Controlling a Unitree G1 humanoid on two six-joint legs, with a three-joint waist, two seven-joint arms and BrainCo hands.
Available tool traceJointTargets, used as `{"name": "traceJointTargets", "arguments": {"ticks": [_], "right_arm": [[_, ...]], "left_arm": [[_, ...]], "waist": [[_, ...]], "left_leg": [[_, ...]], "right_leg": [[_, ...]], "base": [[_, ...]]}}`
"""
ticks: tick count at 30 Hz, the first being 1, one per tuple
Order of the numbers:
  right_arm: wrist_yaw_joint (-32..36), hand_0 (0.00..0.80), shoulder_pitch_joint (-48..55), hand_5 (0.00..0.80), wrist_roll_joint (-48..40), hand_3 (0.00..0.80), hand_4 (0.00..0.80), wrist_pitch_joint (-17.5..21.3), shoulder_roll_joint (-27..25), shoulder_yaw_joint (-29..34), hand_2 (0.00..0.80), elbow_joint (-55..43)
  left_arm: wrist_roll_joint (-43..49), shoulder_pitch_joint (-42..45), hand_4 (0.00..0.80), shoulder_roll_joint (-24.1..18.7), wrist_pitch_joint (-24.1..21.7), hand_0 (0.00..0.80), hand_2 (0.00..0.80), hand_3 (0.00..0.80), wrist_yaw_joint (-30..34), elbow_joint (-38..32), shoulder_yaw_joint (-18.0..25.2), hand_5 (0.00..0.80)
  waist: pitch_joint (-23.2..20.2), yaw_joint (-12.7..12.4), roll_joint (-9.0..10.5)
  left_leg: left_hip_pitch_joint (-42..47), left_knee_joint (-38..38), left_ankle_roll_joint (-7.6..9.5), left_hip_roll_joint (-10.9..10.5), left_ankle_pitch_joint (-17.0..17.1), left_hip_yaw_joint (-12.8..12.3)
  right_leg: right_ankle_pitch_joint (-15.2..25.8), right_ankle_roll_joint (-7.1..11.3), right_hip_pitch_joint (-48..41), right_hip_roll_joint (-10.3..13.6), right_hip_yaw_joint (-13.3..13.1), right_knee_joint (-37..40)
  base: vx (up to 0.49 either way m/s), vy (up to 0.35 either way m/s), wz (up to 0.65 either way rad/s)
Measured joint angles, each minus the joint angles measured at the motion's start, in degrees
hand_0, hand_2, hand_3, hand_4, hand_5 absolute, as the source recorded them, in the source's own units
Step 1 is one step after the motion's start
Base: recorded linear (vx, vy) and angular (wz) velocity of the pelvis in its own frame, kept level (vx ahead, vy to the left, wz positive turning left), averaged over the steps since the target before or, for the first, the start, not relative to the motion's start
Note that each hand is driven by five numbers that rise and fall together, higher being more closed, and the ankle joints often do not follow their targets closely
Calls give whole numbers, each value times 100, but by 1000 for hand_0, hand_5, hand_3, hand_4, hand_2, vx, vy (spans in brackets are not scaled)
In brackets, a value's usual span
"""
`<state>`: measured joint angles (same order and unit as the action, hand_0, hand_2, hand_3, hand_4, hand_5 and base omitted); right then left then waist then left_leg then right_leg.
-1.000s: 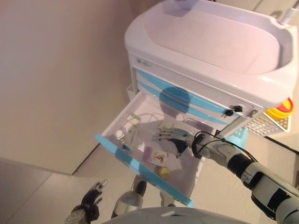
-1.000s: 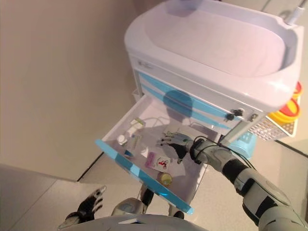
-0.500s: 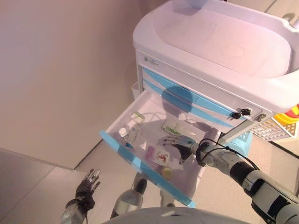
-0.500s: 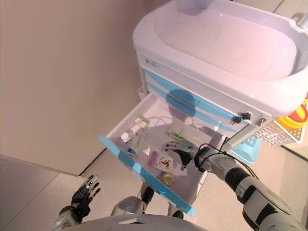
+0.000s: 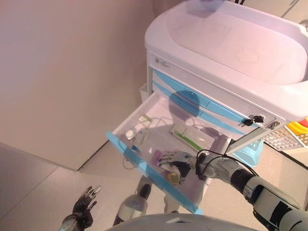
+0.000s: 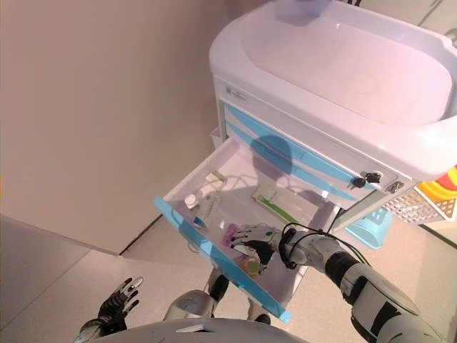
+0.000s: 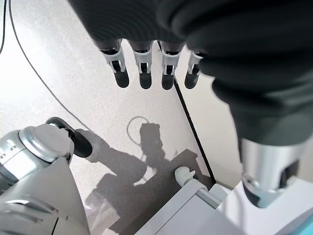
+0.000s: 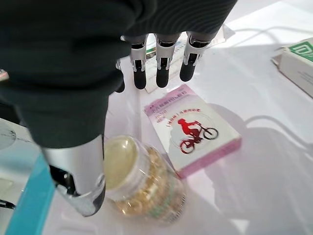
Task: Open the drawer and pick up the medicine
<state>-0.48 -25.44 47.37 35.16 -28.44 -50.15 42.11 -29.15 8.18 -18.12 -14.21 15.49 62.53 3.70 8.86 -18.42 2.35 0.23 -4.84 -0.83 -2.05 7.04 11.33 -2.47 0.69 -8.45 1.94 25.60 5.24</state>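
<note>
A lower drawer of the cart stands pulled out, white inside with a blue front [image 5: 144, 171]. Near that front lie a pink medicine box [image 8: 195, 129] with a red cyclist picture and a clear bottle of yellow capsules [image 8: 142, 181], standing upright. My right hand [image 5: 174, 159] hovers open just above them, its straight fingers [image 8: 161, 68] over the box's far end and its thumb beside the bottle; it holds nothing. My left hand [image 5: 84, 209] hangs open low at the left, over the floor, its fingers [image 7: 144, 73] straight.
Further back in the drawer lie a green-and-white box [image 5: 190, 137], a small white bottle [image 5: 130, 134], a flat pack [image 5: 141, 139] and a small box [image 5: 144, 119]. The white cart top [image 5: 231, 43] overhangs two shut blue drawers. A yellow container [image 5: 299, 126] and a blue bin [image 5: 251, 150] sit to the right.
The camera has shifted. My right hand has moved from the drawer's middle toward its front, over the pink box and the bottle. My left hand has stayed at about the same height.
</note>
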Motion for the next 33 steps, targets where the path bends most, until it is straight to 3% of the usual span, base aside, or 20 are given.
{"name": "traceJointTargets", "arguments": {"ticks": [5,23,33], "right_arm": [[-47,0,0,0,99,0,0,8,53,-27,0,18],[-210,0,31,0,903,0,0,6,49,-246,0,239],[-566,0,278,0,1357,0,0,-364,58,-239,0,281]], "left_arm": [[59,-44,0,-1,-4,0,0,0,-10,-32,-179,0],[58,-139,0,-4,19,0,0,0,-53,-111,-188,0],[58,-141,0,-4,19,0,0,0,-113,-113,-300,0]], "waist": [[-1,9,2],[-5,19,-2],[-17,30,-8]], "left_leg": [[-7,2,1,-3,1,3],[-17,21,0,-4,1,6],[-20,22,0,-4,0,0]], "right_leg": [[0,0,4,3,3,0],[1,-1,7,3,5,0],[1,-2,9,4,1,-1]], "base": [[0,0,0],[0,0,0],[0,0,0]]}}
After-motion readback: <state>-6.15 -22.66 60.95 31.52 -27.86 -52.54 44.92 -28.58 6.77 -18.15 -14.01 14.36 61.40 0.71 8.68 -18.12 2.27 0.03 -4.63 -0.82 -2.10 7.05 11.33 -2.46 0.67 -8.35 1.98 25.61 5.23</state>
